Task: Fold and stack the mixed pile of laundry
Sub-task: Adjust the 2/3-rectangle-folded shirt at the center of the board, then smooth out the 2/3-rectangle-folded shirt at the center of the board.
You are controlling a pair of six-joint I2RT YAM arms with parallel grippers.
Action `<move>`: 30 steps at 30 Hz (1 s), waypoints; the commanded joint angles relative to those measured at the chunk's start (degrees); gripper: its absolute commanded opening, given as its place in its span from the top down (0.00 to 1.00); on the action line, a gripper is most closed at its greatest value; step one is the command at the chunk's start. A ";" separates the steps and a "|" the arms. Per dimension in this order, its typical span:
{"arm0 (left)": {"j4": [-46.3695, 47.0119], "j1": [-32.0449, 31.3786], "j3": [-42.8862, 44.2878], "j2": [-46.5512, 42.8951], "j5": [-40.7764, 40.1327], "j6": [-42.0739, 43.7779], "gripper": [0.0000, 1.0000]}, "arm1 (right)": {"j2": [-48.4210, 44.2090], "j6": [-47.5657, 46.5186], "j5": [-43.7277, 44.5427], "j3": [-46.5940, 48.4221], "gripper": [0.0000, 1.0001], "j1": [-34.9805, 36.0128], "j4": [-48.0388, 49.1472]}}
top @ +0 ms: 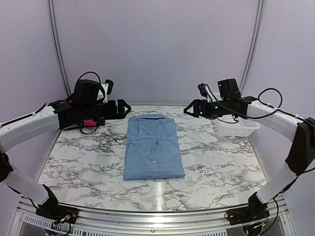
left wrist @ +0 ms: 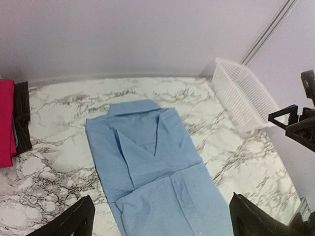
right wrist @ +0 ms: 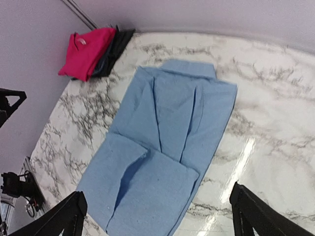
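Your left gripper [top: 124,108] and right gripper [top: 191,107] both hover with jaws wide apart, holding nothing. The light blue shirt [top: 154,147] lies folded flat mid-table [top: 74,157]. The pink-red T-shirt [right wrist: 86,51] sits on a dark garment [right wrist: 118,42] at the far-left corner.

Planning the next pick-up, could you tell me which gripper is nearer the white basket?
Right. The right gripper hangs close beside the basket; the left gripper is across the blue shirt from it.

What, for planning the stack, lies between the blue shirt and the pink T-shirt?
Bare marble tabletop and the dark garment's edge separate blue shirt from pink T-shirt, in right wrist view.
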 commanded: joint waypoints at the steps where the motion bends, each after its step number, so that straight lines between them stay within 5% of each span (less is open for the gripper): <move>1: 7.48 0.03 -5.54 -7.45 -1.18 -5.25 0.01 | -4.96 2.97 0.34 -1.94 0.01 -1.32 6.09; 5: 9.36 -0.65 -6.57 -4.16 19.02 -7.30 0.01 | -0.56 4.08 -17.00 -1.40 0.02 -1.63 5.09; 11: 24.81 -11.67 -14.86 4.46 29.96 -16.37 0.01 | -0.14 17.75 -30.39 -15.47 0.02 6.42 22.30; 22: 35.96 -14.92 -15.09 19.11 34.15 -24.16 0.01 | 13.95 29.87 -32.76 -23.34 0.03 14.10 41.87; 30: 51.27 -14.54 -26.38 25.61 33.72 -32.28 0.01 | 24.40 28.69 -32.93 -31.75 0.04 13.96 47.53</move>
